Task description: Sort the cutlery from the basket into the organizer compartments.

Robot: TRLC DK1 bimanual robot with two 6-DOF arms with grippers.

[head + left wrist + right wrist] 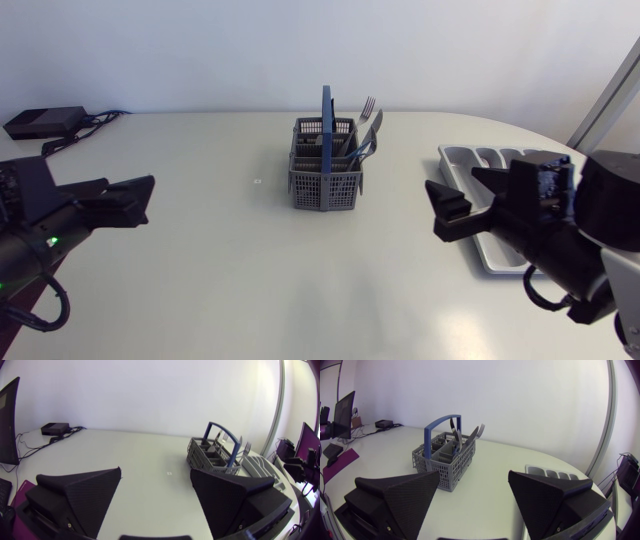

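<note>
Cutlery (366, 125) stands upright in the basket (326, 172), a grey grid box with a blue handle (326, 120) arching over its middle. Fork tines (367, 104) point up from the compartments on the side of the basket that faces the organizer (478, 160), and a couple of darker pieces lean beside them, though which kind they are is hard to tell. The basket sits on the white table (220, 270), roughly midway between the two arms.

The organizer, a pale grey tray with long slots, lies well to the right of the basket. My right arm covers its near part in the head view, and what its slots hold cannot be made out.

My left gripper (156, 470) hovers well to the left of the basket, aimed toward it, fingers wide apart and nothing between them. My right gripper (474, 474) is on the basket's other side, over the near end of the organizer – its fingers also spread wide and gripping nothing.

A tiny white mark (257, 181) sits on the table just left of the basket. Farther left of the basket, at the table's far corner, lies a black box (45, 121) with cables.
</note>
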